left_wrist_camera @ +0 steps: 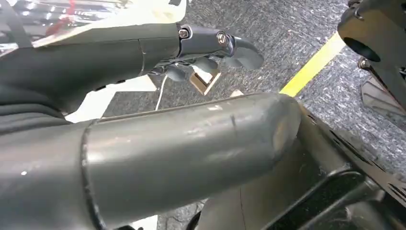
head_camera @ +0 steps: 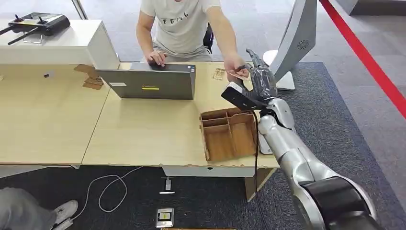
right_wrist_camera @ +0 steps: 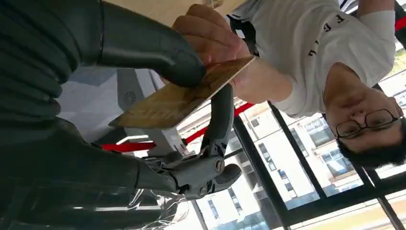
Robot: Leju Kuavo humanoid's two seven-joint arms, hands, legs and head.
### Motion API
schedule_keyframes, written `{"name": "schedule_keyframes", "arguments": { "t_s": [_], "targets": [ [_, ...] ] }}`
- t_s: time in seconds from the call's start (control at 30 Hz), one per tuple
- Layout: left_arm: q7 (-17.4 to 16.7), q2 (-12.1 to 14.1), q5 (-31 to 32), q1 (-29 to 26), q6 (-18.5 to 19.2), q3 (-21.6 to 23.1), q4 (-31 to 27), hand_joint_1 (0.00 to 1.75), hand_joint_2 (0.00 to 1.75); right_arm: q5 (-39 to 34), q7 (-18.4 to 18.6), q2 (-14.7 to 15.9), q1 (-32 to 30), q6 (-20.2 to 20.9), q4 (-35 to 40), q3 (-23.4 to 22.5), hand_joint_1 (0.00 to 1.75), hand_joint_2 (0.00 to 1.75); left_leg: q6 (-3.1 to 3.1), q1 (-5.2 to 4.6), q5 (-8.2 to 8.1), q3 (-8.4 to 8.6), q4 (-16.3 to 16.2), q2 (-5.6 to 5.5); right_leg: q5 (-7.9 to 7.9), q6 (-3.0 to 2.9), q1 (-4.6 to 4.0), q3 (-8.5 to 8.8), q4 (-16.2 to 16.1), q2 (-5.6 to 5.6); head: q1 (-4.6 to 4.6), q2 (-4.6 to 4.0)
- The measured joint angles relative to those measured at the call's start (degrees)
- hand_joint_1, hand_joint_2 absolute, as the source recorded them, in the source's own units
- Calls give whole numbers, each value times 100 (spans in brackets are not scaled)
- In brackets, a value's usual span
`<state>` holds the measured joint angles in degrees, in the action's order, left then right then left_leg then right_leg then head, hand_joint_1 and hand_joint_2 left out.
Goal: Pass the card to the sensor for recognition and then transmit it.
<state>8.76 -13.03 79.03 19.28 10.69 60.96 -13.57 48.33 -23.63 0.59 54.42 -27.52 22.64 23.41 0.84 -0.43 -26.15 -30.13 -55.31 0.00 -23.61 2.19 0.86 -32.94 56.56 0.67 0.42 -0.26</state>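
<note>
My right hand point(head_camera: 262, 80) is raised over the table's far right corner and pinches a tan card point(right_wrist_camera: 177, 100) between its thumb point(right_wrist_camera: 148, 45) and a dark finger point(right_wrist_camera: 221, 115). A seated person's hand point(head_camera: 234, 63) grips the card's point(head_camera: 241, 72) other end, so both hold it. The person's fingers point(right_wrist_camera: 210, 28) close on the card's far edge. A small pale flat item point(head_camera: 219, 73) lies on the table just beside them; I cannot tell what it is. My left hand point(left_wrist_camera: 143, 62) hangs low over grey carpet, fingers apart, holding nothing.
An open grey laptop point(head_camera: 153, 81) lies under the person's other hand. A wooden compartment box point(head_camera: 229, 134) sits on the table's point(head_camera: 143, 134) near right part, just left of my right forearm. A white curved stand point(head_camera: 297, 43) rises behind my hand. Cables point(head_camera: 110, 189) lie on the floor.
</note>
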Motion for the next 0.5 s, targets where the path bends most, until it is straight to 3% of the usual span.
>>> {"name": "schedule_keyframes", "arguments": {
  "t_s": [0.5],
  "targets": [
    [-33, 0, -7, 2, -22, 4, 0, 0, 0, -66, -48, -15, 0, -74, -55, 0, 175, 175, 0, 0, 0, 1, -1, 0, 1, 0, 0, 0, 1, 0, 0, 0]
  ]
}}
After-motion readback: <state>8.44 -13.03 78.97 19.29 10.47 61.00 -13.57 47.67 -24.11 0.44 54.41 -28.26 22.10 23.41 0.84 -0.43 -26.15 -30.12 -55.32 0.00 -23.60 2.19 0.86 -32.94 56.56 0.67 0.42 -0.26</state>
